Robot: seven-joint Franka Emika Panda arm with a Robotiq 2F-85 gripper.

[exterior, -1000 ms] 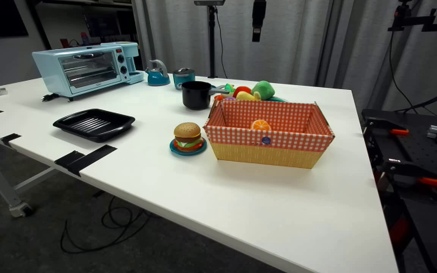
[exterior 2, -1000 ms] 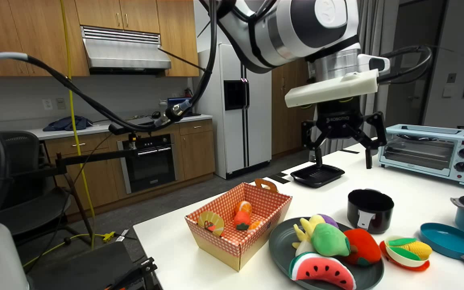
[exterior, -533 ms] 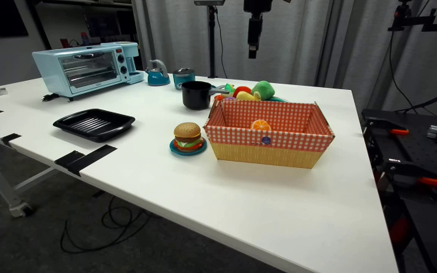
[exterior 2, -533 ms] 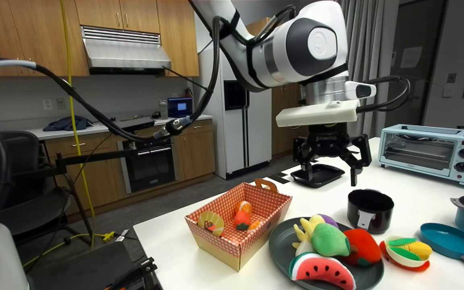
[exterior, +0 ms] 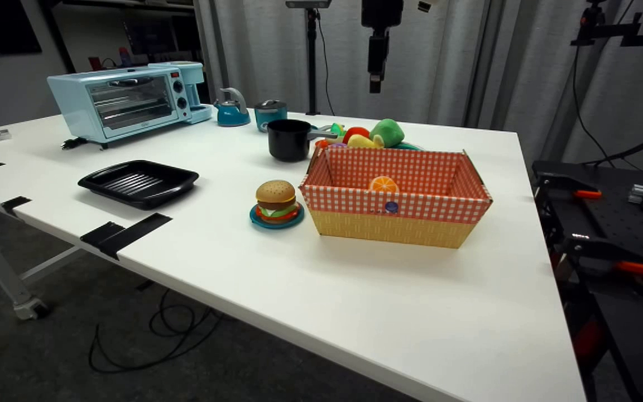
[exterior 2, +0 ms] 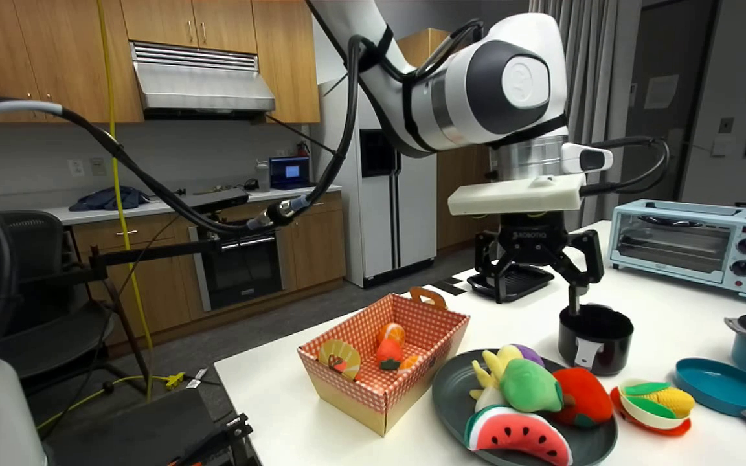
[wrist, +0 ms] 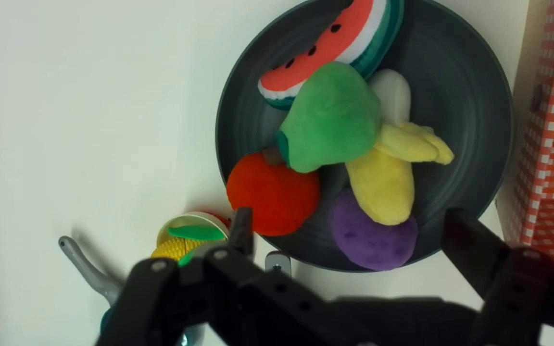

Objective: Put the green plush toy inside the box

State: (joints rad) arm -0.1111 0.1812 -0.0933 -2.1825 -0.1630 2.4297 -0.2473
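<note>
We see the white worktop [exterior: 355, 301] in all three views; on it, at ten o'clock in an exterior view, stands the pale blue toaster oven [exterior: 126, 103]. The box [exterior: 394, 223], red-and-white checked above a yellow band, sits upright just beside the dark plate [wrist: 464, 96], slightly past that plate's three o'clock in the wrist view. Above the worktop hangs the tool [exterior 2: 537, 304], pointing toward six o'clock in both exterior views, its jaws spread well apart. The black pot [exterior 2: 614, 355] stands near the plate, between its one and two o'clock in an exterior view. Reading the plate as a dial in the wrist view, we find the watermelon toy [wrist: 339, 43] at half past eleven and the banana toy [wrist: 383, 192] stretching from one o'clock to half past five. The green plush toy [wrist: 332, 120] lies on the plate, just off the middle toward ten o'clock, partly covering both of these and the round red toy [wrist: 272, 197] at eight. The purple toy [wrist: 373, 240] is at six. Inside the box, in an exterior view, we see a small red fruit toy [exterior 2: 388, 353] and, at its twelve o'clock, an orange slice [exterior 2: 393, 332].
</note>
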